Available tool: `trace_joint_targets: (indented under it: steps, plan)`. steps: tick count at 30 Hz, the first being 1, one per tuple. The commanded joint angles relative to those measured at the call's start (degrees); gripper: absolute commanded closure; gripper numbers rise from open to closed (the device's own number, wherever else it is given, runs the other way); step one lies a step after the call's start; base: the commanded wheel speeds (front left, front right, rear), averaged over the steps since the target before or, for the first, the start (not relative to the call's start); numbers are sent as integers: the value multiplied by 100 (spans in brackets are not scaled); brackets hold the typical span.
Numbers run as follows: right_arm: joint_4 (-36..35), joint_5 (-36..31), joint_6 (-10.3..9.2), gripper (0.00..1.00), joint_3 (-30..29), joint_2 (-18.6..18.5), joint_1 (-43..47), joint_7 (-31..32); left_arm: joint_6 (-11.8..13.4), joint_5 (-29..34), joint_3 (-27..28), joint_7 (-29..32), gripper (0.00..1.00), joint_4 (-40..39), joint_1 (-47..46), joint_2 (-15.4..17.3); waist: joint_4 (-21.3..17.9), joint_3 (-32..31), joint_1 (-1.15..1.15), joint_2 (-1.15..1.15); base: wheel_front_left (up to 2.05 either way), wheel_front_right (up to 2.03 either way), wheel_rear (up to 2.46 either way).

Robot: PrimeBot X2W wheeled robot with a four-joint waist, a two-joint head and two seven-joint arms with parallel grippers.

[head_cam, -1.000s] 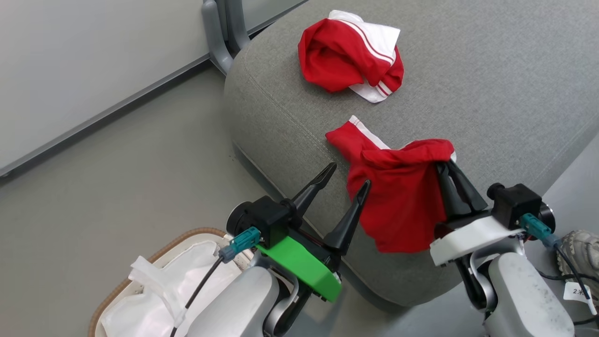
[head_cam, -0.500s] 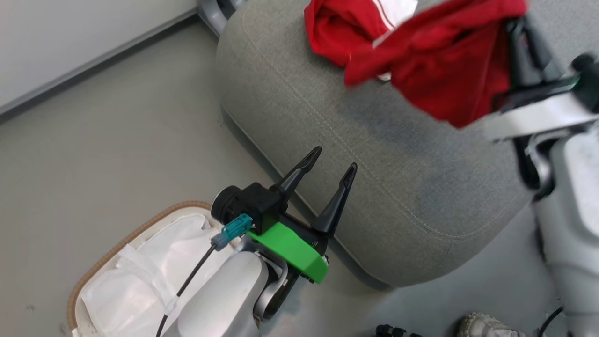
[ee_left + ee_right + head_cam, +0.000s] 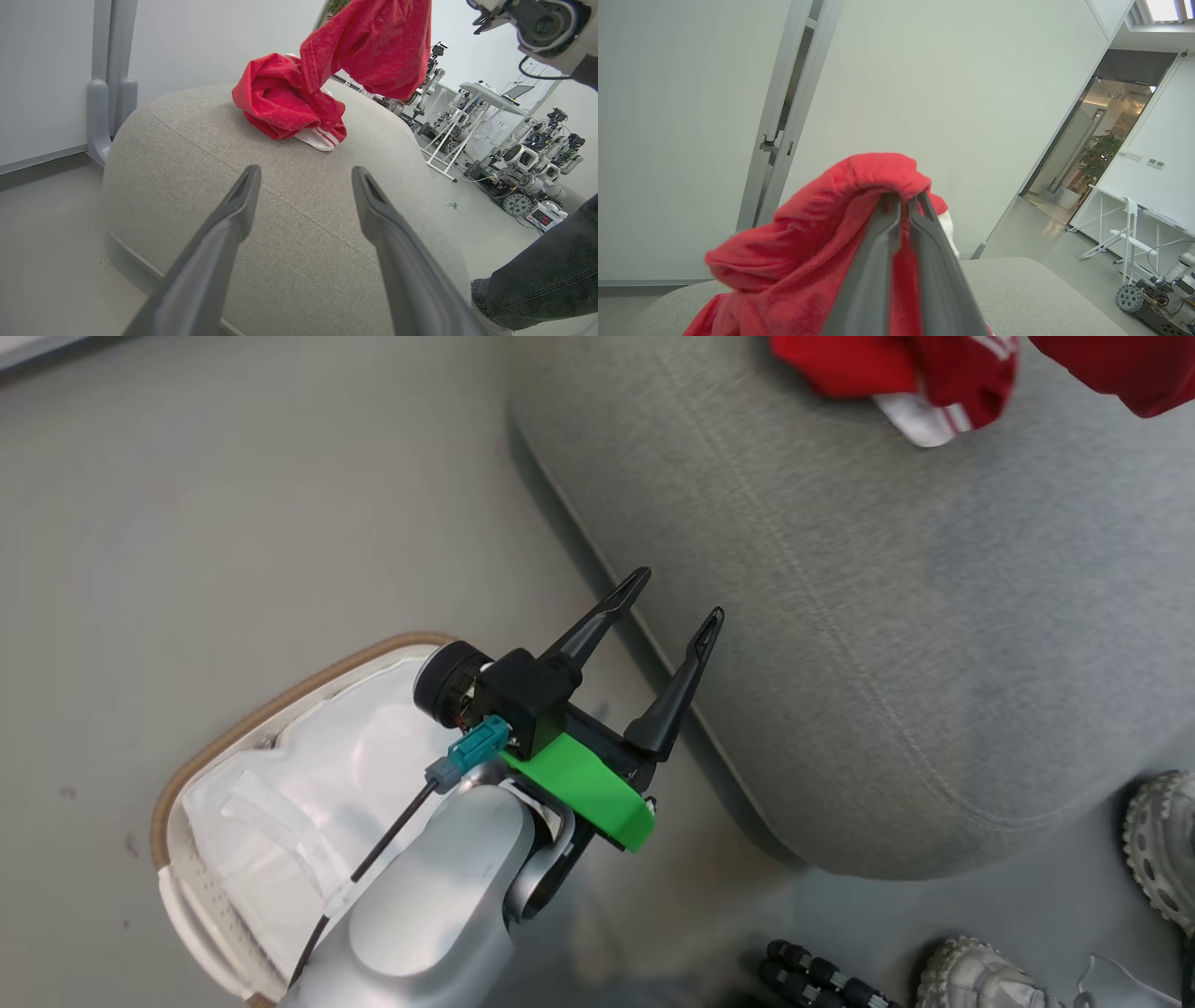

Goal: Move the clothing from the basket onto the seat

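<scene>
Looking at the seat (image 3: 196, 154), Mia asked, "Where was the clothing (image 3: 952, 378)?"

"Two red things," said Tom. "The striped piece (image 3: 285, 107) lay in a heap on the seat, far back from the front edge. The plain red piece (image 3: 373, 46) hung in the air just above it. One low corner may have touched the heap."

"What held it up?"

"The right fingers (image 3: 887, 242) were pressed tight together on a fold of it. The left fingers (image 3: 233, 219) were spread wide with nothing between them. They pointed at the seat from down by the basket (image 3: 280, 700)."

"What had changed?"

"A second before, the plain red piece hung low over the seat's front edge. Then it was up high and further in, next to the striped piece. The head camera had turned too, so the seat and basket only looked like they slid."

"So was the job nearly done?"

"I think so. The part of the basket I could see had its white liner (image 3: 308, 784) in it, and I saw no red there. The arm likely only had to come down and let go."

"What else was near?"

"Grey shoes (image 3: 1158, 849) on the floor (image 3: 187, 523) by the seat, a leg (image 3: 537, 284) in dark trousers, and more robots (image 3: 532, 158) far off by a white table (image 3: 486, 93)."

"Any words to read?"

"None. A small box (image 3: 544, 217) with red numbers was too tiny to read."
</scene>
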Motion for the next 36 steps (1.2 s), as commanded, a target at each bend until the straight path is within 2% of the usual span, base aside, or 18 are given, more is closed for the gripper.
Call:
trace_joint_targets:
  steps: [1,12,13,14,15,16,17,23,36]
  plan:
    - [130,-60,-8,100,-66,-41,-60,-10,-17,61,-8,1,0,-26,-150,15,576,557,-1,0,0,0,0]
    - [1687,-342,-8,100,-704,147,-132,-9,-17,223,172,2,0,-58,-259,-43,1113,1068,-1,0,0,0,0]
    - [1816,-360,-8,95,-749,155,-140,-9,-17,229,196,2,0,-54,-243,-45,1125,1082,-1,0,0,0,0]
    - [1949,-368,-8,66,-789,194,-150,-9,-17,239,225,2,0,-55,-221,-47,1134,1093,-1,0,0,0,0]
    - [2012,-386,-8,57,-807,213,-165,-9,-17,252,244,2,0,-54,-208,-48,1139,1098,-1,0,0,0,0]
    - [2090,-409,-8,11,-818,234,-158,-9,-17,254,266,2,0,-47,-192,-48,1140,1092,-1,0,0,0,0]
    - [2147,-392,-8,0,-839,264,-145,-8,-17,252,290,2,0,-43,-175,-47,1134,1075,-1,0,0,0,0]
    - [1912,-295,-8,0,-857,323,107,-7,-17,269,425,2,0,-19,-43,-44,1059,764,-1,0,0,0,0]
    - [357,342,-8,0,-149,324,1217,-9,-18,95,1154,2,0,-83,771,-68,1069,-733,-1,0,0,0,0]
